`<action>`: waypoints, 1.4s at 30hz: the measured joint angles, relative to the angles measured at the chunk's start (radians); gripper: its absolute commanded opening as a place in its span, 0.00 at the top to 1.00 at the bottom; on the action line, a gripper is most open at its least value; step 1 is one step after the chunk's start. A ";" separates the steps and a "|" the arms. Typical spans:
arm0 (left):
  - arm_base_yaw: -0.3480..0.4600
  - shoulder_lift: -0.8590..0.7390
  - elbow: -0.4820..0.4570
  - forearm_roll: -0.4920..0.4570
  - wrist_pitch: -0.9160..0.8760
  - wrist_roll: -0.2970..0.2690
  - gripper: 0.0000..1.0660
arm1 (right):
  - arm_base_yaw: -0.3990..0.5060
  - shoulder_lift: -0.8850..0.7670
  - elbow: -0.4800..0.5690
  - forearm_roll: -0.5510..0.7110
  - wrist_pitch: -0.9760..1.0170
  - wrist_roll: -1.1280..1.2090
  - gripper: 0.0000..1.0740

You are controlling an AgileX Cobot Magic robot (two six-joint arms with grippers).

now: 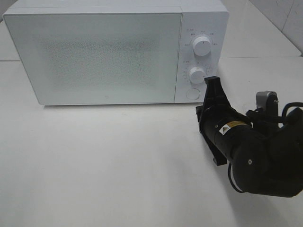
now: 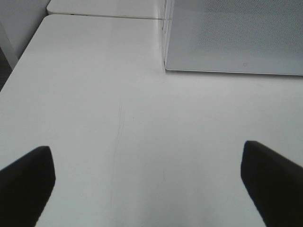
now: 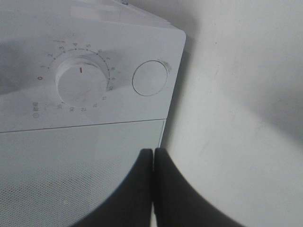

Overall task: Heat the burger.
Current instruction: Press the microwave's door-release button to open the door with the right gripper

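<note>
The burger is out of view. A white microwave (image 1: 104, 52) stands at the back of the table with its frosted door closed. My right gripper (image 1: 210, 80) is shut with nothing between its fingers, its tips close to the control panel beside the lower knob (image 1: 196, 74) and above the round button (image 1: 192, 93). In the right wrist view the closed tips (image 3: 154, 151) lie over the door's edge, with the lower knob (image 3: 81, 85) and the round button (image 3: 150, 78) beyond them. My left gripper (image 2: 147, 151) is open over bare table, well short of the microwave's corner (image 2: 236, 33).
An upper knob (image 1: 202, 46) sits on the control panel. The white table (image 1: 104, 161) spreads in front of the microwave. A second table top (image 2: 104, 8) joins at the far side, and the table's edge (image 2: 9, 75) runs along one side.
</note>
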 measured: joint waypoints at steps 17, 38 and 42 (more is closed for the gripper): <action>0.000 0.000 0.000 0.000 0.000 0.000 0.06 | -0.130 0.152 -0.169 -0.091 0.004 0.074 1.00; 0.000 0.000 0.000 0.000 0.000 0.000 0.06 | -0.179 0.265 -0.274 -0.155 0.002 0.155 1.00; 0.000 0.000 0.000 0.000 0.000 0.000 0.06 | -0.186 0.272 -0.287 -0.155 0.001 0.154 1.00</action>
